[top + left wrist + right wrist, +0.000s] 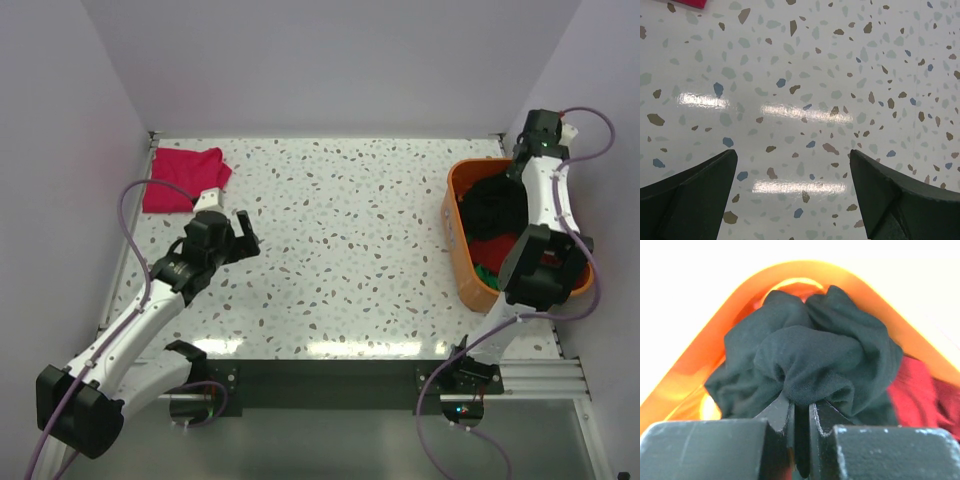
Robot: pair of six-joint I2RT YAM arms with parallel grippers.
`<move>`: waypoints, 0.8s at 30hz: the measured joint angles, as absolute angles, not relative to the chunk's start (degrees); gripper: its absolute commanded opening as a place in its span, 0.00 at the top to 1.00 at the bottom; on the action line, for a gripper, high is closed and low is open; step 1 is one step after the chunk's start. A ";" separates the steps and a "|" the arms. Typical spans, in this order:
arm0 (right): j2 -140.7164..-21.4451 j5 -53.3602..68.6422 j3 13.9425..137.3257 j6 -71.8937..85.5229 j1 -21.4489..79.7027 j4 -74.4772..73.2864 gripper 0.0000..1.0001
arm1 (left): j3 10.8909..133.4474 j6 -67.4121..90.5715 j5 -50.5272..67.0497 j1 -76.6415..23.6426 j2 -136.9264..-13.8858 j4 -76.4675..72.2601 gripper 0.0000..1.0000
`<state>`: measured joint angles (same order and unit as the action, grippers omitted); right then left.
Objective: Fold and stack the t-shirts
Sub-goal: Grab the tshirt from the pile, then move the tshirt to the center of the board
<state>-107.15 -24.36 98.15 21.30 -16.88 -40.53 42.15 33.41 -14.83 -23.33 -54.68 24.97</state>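
Observation:
A folded bright pink-red t-shirt [184, 178] lies at the table's far left corner; its edge shows in the left wrist view [687, 3]. My left gripper [246, 232] is open and empty over bare table just right of it [792, 167]. My right gripper [801, 407] is shut on a bunched black t-shirt [810, 352] inside the orange tub [462, 250]. The black t-shirt [495, 208] fills the tub's far part. A dark red t-shirt [912, 390] lies under it, also seen from above [492, 251], with a bit of green cloth [487, 272] beside it.
The orange tub [695, 365] stands at the right edge of the speckled table [350, 230]. White walls close in the left, back and right. The right arm [540, 215] bends over the tub.

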 measured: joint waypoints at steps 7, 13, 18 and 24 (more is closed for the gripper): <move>-93.03 -20.14 103.94 19.86 -16.88 -43.86 1.00 | 42.15 33.43 -14.83 -23.33 -54.35 24.93 0.00; -85.84 -9.17 118.13 19.81 -15.42 -46.46 1.00 | 42.15 33.74 -14.63 -23.33 -54.22 24.62 0.00; -90.83 -5.37 135.87 16.78 3.95 -49.78 1.00 | 42.15 34.09 -14.61 -23.33 -53.78 24.49 0.00; -98.65 4.10 139.31 15.00 24.45 -49.25 0.91 | 43.33 37.85 -17.28 -23.33 -53.52 27.68 0.00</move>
<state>-98.65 4.10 139.31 15.00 24.45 -49.25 43.33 37.85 -17.28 -23.33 -53.52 27.68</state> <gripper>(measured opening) 0.085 0.997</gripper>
